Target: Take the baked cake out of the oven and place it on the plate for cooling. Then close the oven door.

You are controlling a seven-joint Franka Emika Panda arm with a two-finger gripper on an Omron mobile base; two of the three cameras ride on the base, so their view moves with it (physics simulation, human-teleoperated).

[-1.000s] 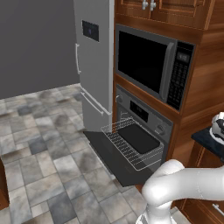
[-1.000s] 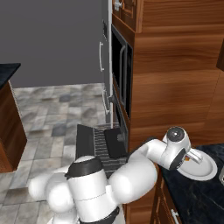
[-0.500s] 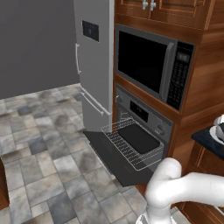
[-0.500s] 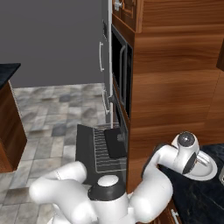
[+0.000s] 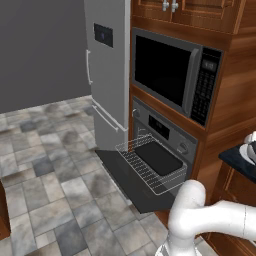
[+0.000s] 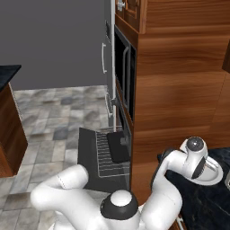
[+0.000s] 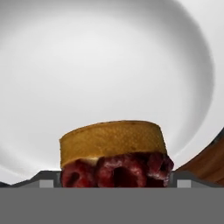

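Note:
In the hand view the baked cake (image 7: 113, 153), a tan crust over dark red fruit, sits between my two fingertips (image 7: 48, 179), and my gripper (image 7: 114, 179) is shut on it with the jaws wide. Right behind it lies the white plate (image 7: 109, 57); whether the cake touches it I cannot tell. The right base view has my gripper (image 6: 200, 164) hanging over the plate (image 6: 214, 173) on the dark counter. The oven (image 5: 165, 127) stands with its oven door (image 5: 125, 182) dropped flat.
A wire rack with a flat black tray (image 5: 157, 157) juts out over the open door. The microwave (image 5: 172, 75) sits above the oven, and the grey fridge (image 5: 107, 65) stands to its left. A tiled floor (image 5: 45, 165) lies in front. A wood cabinet wall (image 6: 179, 90) rises beside the counter (image 6: 202, 197).
My hand has moved a little to the right, from beside the plate to over it, and my elbow has swung round. The oven door and rack have not moved.

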